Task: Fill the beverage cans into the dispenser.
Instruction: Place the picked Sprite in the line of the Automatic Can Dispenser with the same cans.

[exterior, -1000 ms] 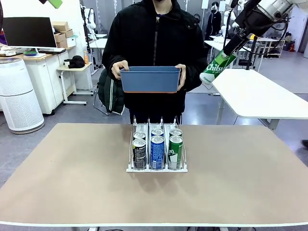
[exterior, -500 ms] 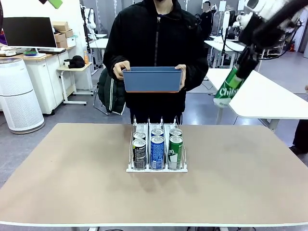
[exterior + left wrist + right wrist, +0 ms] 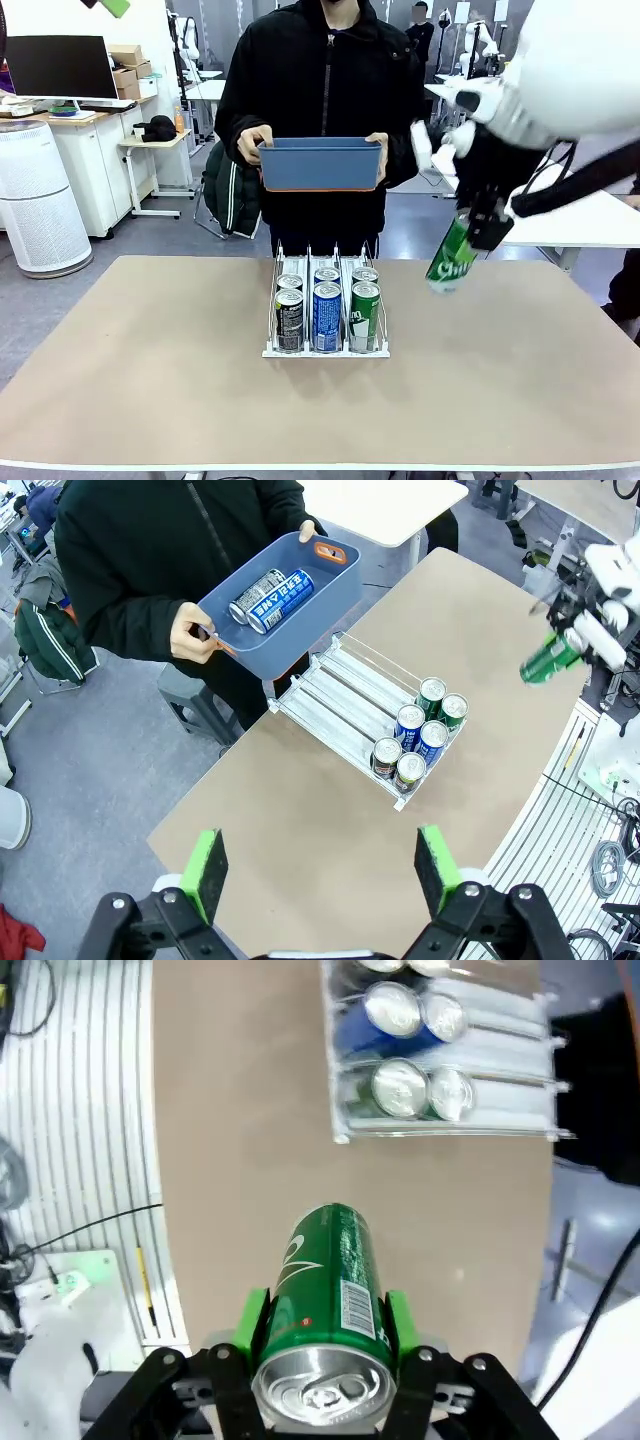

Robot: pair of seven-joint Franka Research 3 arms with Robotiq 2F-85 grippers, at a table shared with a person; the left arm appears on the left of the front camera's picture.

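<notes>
My right gripper (image 3: 478,228) is shut on a green beverage can (image 3: 452,262), held tilted above the table to the right of the dispenser (image 3: 325,352). From the right wrist, this green can (image 3: 325,1290) sits between the green pads (image 3: 250,1322), and the dispenser (image 3: 500,1100) lies ahead. The white three-lane dispenser holds several cans at its near end: black (image 3: 289,318), blue (image 3: 327,315) and green (image 3: 365,315) in front, more behind. My left gripper (image 3: 320,870) hangs open high above the table, with the dispenser (image 3: 345,685) and its cans (image 3: 415,742) ahead.
A person at the far edge holds a blue bin (image 3: 320,168) in both hands. From the left wrist the bin (image 3: 300,630) carries two lying cans (image 3: 270,592). A white side table (image 3: 560,215) stands at the right, behind my right arm.
My right arm has swung down from high at the right, bringing the green can lower and closer to the table beside the dispenser. The person still holds the bin.
</notes>
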